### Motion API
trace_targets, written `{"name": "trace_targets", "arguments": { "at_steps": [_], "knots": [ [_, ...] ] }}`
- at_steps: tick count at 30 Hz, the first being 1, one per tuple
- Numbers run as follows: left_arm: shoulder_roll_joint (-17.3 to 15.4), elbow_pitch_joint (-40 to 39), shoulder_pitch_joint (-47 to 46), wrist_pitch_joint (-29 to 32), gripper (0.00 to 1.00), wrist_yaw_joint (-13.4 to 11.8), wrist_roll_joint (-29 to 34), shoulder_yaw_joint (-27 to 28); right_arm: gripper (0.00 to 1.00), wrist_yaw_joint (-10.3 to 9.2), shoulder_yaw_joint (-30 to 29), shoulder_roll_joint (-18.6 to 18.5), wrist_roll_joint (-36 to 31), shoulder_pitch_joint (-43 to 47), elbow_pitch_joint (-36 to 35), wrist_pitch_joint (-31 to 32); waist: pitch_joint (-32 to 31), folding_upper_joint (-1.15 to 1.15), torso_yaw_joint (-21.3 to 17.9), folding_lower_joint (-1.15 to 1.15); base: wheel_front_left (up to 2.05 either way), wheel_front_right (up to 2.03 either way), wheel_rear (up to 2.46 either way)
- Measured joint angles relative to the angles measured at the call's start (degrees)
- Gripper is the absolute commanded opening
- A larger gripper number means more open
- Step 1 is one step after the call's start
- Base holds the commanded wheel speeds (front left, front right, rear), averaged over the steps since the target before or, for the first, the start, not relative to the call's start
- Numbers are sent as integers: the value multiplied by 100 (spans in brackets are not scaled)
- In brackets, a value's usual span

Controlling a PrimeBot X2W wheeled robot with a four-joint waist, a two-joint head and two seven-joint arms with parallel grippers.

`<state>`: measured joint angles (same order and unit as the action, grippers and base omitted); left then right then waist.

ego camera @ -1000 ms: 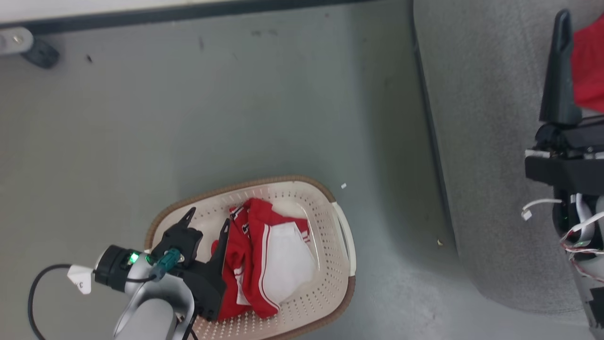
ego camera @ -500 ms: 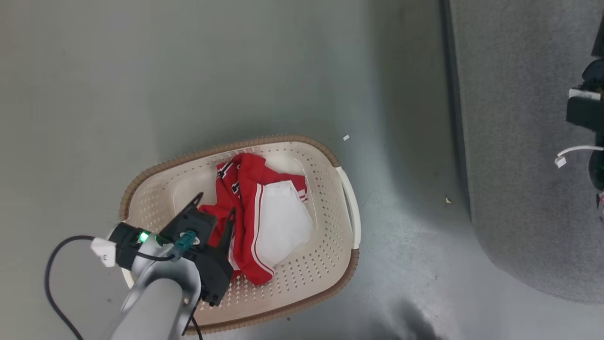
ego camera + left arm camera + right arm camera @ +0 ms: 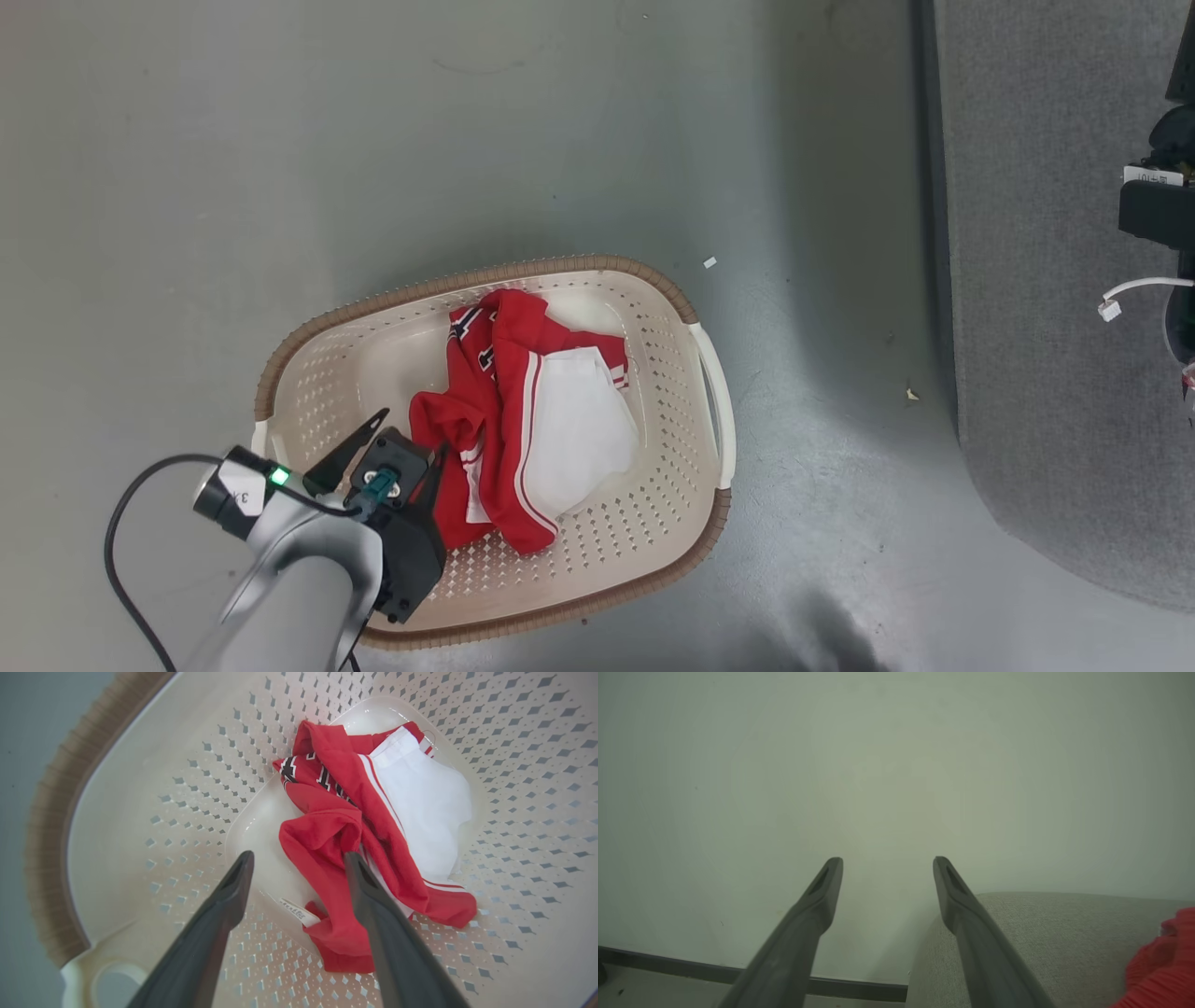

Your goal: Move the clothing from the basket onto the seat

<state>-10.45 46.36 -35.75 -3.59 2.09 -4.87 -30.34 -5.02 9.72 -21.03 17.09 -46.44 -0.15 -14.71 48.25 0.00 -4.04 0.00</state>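
Seat (image 3: 1036,280) — cropped at right edge.

glossy perforated plastic basket (image 3: 672,373), soft cloth clothing (image 3: 495,392)

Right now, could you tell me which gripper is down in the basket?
The left gripper, jaws open by the red clothing; the right gripper faces a wall.

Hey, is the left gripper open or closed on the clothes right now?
Open. The left gripper has its fingers spread apart over the red clothing in the basket, not clamped on it.
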Motion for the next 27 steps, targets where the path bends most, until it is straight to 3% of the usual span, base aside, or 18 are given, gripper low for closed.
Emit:
{"name": "trace_targets", "arguments": {
  "at_steps": [13, 27],
  "knots": [
    [265, 568, -470, 97, 100, 144, 272, -338, 100, 23, -67, -87, -51, 4, -74, -1, 92, 0, -67, 0, 0, 0, 0],
    [523, 1155, -973, 207, 100, 92, 508, -527, 100, 48, -65, -166, -160, 10, -310, -1, 220, 0, -35, 0, 0, 0, 0]
  ]
}}
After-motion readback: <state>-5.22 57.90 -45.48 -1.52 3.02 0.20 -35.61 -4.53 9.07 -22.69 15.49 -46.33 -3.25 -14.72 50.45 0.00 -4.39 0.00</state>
